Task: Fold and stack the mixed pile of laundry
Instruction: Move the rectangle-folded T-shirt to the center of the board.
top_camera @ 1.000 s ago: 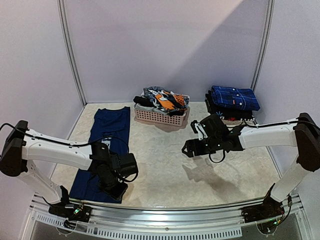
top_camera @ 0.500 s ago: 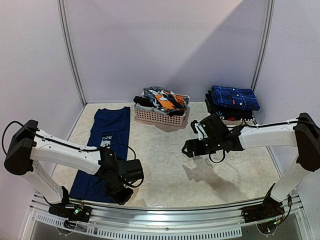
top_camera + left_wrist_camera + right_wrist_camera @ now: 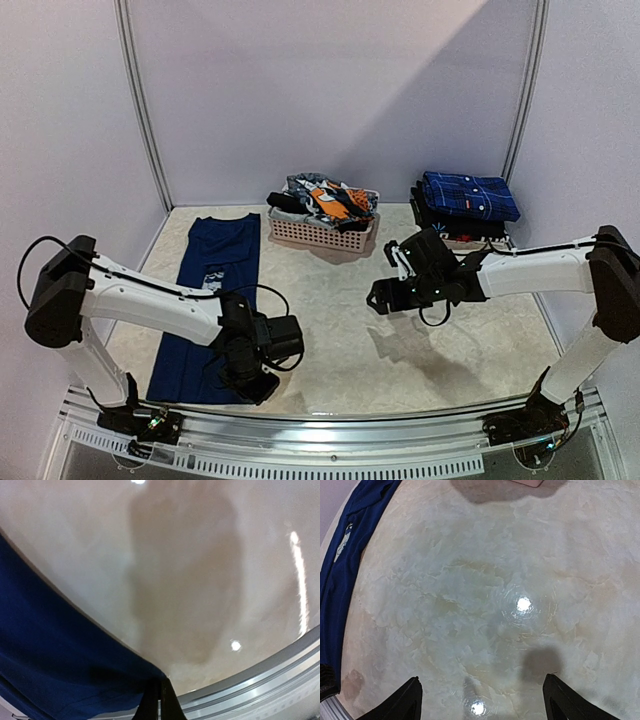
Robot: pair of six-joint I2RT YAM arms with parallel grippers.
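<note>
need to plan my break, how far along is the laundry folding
Done: a folded stack of blue plaid and dark garments sits far right. In hand: the left gripper is shut on the near corner of the flat navy T-shirt with pale print; the right gripper hangs open. Left: the jumbled clothes in the pale pink slatted basket.

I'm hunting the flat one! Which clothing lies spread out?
The navy T-shirt at the left; the others are bunched in the pink basket or folded in the back-right stack.

Open table [image 3: 350,330] runs down the middle; basket [image 3: 320,235] and folded stack [image 3: 465,205] crowd the far edge, navy T-shirt [image 3: 215,270] the left.
</note>
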